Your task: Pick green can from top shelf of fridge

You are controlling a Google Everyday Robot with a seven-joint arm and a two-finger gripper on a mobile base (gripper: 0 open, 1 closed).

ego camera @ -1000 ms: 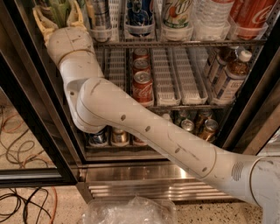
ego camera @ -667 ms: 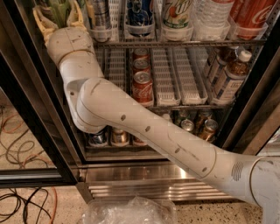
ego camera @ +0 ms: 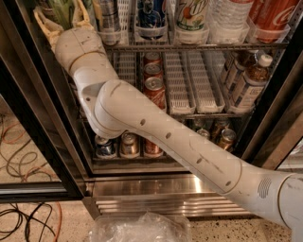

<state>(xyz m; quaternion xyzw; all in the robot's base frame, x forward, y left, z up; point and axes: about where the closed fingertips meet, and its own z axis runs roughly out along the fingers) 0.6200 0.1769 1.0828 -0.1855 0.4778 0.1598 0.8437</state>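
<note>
The green can (ego camera: 61,9) stands at the far left of the top shelf (ego camera: 199,46) of the fridge (ego camera: 42,127); only its lower body with pale streaks shows, the lid is cut off by the top edge. My gripper (ego camera: 63,19) reaches up to it from below, with one cream finger (ego camera: 45,23) on its left side and one on its right. Both fingers lie against the can. My white arm (ego camera: 156,132) runs diagonally across the fridge front.
To the right on the top shelf stand a silver can (ego camera: 108,14), a blue can (ego camera: 151,12), a white-and-green can (ego camera: 191,12), a water bottle (ego camera: 229,14) and a red can (ego camera: 274,12). Short red cola cans (ego camera: 155,90) stand in one lane of the rack below. Cables (ego camera: 19,142) lie on the floor.
</note>
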